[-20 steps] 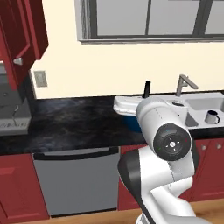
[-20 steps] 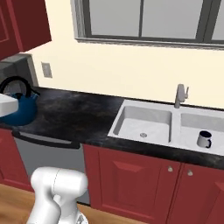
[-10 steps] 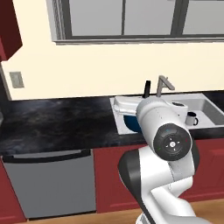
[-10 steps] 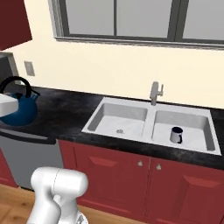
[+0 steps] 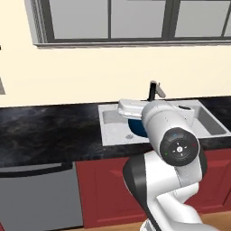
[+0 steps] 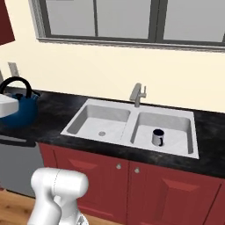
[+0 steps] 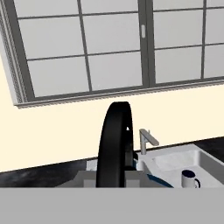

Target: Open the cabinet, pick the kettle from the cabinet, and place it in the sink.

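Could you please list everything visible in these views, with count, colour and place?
kettle: one, dark blue with black arched handle, held up at the left of the right base view.
sink: one double basin, light grey, set in the counter.
mug: one, white with a dark inside and handle, standing in the sink's right basin.
faucet: one, grey, behind the sink.
counter: one, black speckled, along the wall.
window: one, grey-framed, above the sink.
lower cabinets: dark red, under the counter.
dishwasher: one, grey, left of the red cabinets.
gripper: one, shut on the kettle's handle.
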### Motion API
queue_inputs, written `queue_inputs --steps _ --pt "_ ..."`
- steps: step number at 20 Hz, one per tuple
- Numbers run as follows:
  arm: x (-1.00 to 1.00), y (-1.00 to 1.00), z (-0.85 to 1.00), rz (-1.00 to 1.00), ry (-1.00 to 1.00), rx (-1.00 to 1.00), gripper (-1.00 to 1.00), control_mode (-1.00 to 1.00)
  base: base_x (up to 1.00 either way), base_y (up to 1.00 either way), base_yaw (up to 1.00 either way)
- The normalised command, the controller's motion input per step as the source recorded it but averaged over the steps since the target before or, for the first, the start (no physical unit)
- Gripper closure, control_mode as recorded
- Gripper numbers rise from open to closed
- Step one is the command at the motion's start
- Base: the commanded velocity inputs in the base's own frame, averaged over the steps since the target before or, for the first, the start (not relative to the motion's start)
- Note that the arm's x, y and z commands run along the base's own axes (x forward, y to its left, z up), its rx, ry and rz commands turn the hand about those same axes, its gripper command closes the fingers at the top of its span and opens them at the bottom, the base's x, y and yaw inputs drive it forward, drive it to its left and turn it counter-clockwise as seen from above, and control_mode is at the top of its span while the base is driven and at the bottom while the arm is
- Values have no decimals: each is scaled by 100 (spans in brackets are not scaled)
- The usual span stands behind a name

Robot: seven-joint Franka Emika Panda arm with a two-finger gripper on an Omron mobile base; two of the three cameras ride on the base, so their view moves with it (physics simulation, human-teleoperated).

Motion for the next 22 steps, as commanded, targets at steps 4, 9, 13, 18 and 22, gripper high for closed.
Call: queue_inputs --steps 4,9,13,18,22 --pt "0 0 0 0 0 0 100 100 51 -40 0" --pt "0 0 0 0 0 0 100 100 51 -38 0" --pt "0 0 0 0 0 0 100 100 53 -28 0" --pt "0 0 0 0 0 0 100 100 30 -12 0" --pt "0 0 0 0 0 0 100 100 0 0 0"
